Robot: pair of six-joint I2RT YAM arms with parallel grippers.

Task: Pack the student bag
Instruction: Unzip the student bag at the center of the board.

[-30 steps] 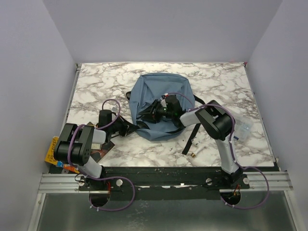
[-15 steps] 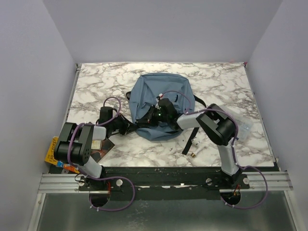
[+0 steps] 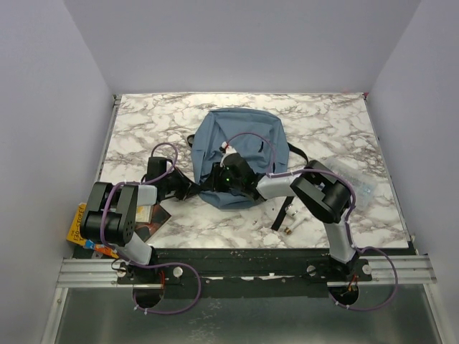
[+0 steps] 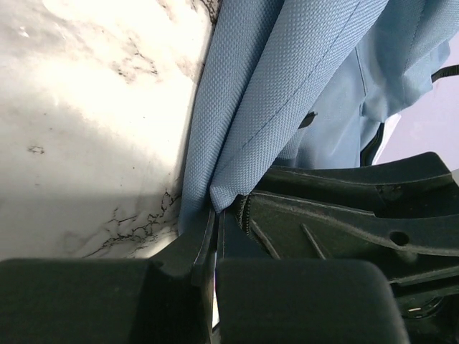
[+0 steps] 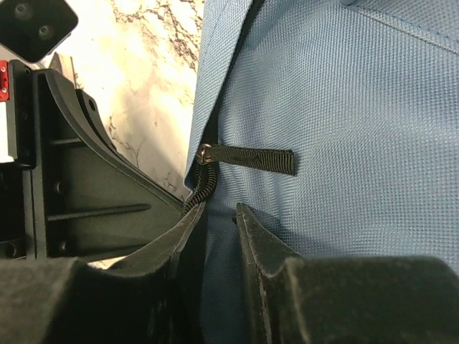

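Jaws of the left gripper [image 4: 215, 215] are clenched on a fold at the near-left edge of the student bag [image 3: 244, 132]. Those of the right gripper [image 5: 219, 215] stand slightly parted astride the bag's fabric; whether they pinch it cannot be told. The marble surface [image 3: 143, 122] carries the bag at its middle. Near-right of the bag lie 1 black strap [image 3: 280, 209] and some pale bits [image 3: 290, 218] too small to identify. A black zipper pull [image 5: 251, 159] lies on the bag's cloth.
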